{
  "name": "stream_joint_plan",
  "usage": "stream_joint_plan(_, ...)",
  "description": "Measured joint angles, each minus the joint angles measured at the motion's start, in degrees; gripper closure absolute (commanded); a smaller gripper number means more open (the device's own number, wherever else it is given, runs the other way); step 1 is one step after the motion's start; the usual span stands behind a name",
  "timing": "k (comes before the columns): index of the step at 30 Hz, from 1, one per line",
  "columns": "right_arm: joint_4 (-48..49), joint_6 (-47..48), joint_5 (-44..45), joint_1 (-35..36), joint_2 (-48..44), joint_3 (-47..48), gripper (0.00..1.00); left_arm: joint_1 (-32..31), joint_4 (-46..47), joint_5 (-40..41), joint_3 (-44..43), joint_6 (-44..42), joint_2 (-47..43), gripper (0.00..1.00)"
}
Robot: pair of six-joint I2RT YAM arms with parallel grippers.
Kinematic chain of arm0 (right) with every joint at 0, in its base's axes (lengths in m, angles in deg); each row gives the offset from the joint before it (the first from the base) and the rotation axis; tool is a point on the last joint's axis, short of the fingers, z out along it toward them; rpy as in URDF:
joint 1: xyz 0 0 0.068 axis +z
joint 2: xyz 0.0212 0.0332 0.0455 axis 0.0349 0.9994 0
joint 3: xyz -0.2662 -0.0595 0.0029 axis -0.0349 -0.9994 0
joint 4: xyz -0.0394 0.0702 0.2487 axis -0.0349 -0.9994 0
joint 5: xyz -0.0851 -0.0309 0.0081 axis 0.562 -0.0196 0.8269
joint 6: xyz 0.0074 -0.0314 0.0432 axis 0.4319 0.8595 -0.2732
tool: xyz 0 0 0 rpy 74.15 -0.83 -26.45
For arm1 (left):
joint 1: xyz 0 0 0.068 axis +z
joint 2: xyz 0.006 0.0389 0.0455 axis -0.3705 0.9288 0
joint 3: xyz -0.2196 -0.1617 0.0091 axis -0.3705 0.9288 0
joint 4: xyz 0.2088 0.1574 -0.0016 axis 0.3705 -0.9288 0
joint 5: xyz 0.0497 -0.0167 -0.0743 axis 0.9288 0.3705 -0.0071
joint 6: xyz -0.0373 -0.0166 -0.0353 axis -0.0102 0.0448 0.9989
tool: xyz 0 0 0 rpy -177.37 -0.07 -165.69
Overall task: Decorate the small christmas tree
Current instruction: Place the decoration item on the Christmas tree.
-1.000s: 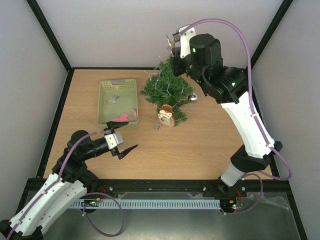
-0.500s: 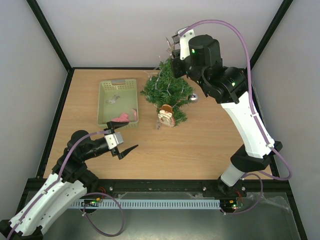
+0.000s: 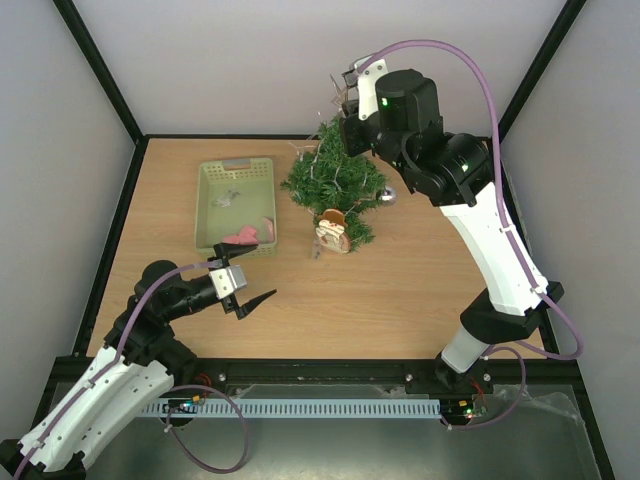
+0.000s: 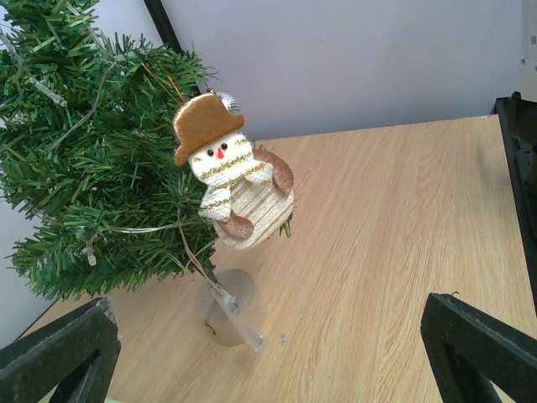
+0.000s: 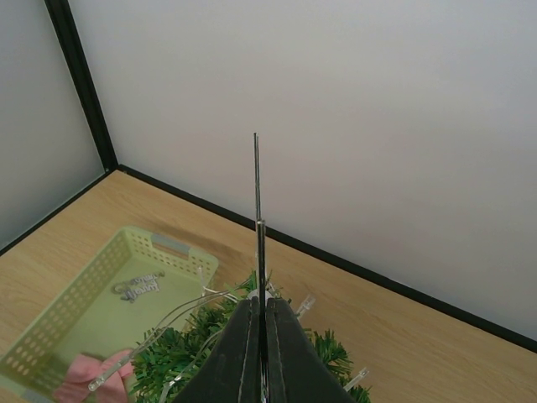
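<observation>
The small christmas tree [image 3: 335,180] stands at the back middle of the table, wound with a clear light string. A snowman ornament [image 3: 332,230] hangs on its near side and shows in the left wrist view [image 4: 235,189]. My right gripper [image 3: 352,88] is above the tree top, shut on a thin silvery ornament [image 3: 338,90]. The right wrist view shows that ornament edge-on [image 5: 257,210] between the closed fingers [image 5: 261,306], with the tree [image 5: 185,353] below. My left gripper [image 3: 248,290] is open and empty, low over the table in front of the tree [image 4: 92,168].
A pale green basket [image 3: 205,200] stands left of the tree and holds a pink item [image 3: 243,236] and a silvery ornament [image 3: 228,197]. A small silver ball [image 3: 388,195] hangs on the right side of the tree. The tree's clear stand [image 4: 225,306] rests on the wood.
My right gripper has shifted very slightly above the tree top with the ornament in it. The left arm has not moved.
</observation>
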Motion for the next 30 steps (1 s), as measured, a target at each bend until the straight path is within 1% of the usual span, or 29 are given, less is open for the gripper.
stream_joint_plan(3,0.00,0.00,0.00,0.00,0.15,0.00,0.98,0.00,0.15,0.76,0.00,0.94,0.00,0.01)
stream_joint_plan(6,0.00,0.00,0.00,0.00,0.31,0.00,0.98,0.00,1.77,4.92,-0.28,6.32,0.68,0.01)
stream_joint_plan(9,0.00,0.00,0.00,0.00,0.33,0.02,0.98,0.00,3.91,9.62,-3.41,12.94,4.85,0.01)
stream_joint_plan(11,0.00,0.00,-0.02,0.00,0.33,0.02,0.98,0.09,4.61,11.41,-8.79,16.41,10.45,0.01)
stream_joint_plan(12,0.00,0.00,0.00,0.00,0.33,0.02,0.98,0.39,4.98,12.11,-12.92,18.18,14.27,0.01)
stream_joint_plan(13,0.00,0.00,0.00,0.00,0.33,0.02,0.98,0.63,5.20,12.61,-16.04,19.37,16.90,0.03)
stream_joint_plan(16,0.00,0.02,0.00,0.00,0.31,0.02,0.98,3.06,5.88,12.74,-29.20,24.33,27.43,0.12)
stream_joint_plan(18,0.00,0.02,-0.02,0.00,0.33,0.02,0.98,6.05,7.26,10.93,-36.26,28.17,33.07,0.21)
stream_joint_plan(20,0.00,0.04,-0.02,-0.02,0.33,0.02,0.98,9.79,9.73,7.82,-41.68,33.57,37.83,0.24)
stream_joint_plan(21,0.00,0.04,-0.02,-0.02,0.33,0.02,0.98,11.47,11.10,6.21,-44.11,36.54,40.17,0.24)
stream_joint_plan(24,0.00,0.04,0.00,-0.02,0.33,0.02,0.98,15.04,16.04,1.64,-50.16,44.92,47.36,0.18)
stream_joint_plan(28,0.00,0.09,-0.02,-0.09,0.33,0.02,0.98,15.78,22.97,-4.04,-54.86,54.80,55.49,0.17)
stream_joint_plan(30,0.00,0.13,-0.02,-0.17,0.33,0.02,0.98,15.63,25.81,-5.73,-56.52,58.45,58.38,0.17)
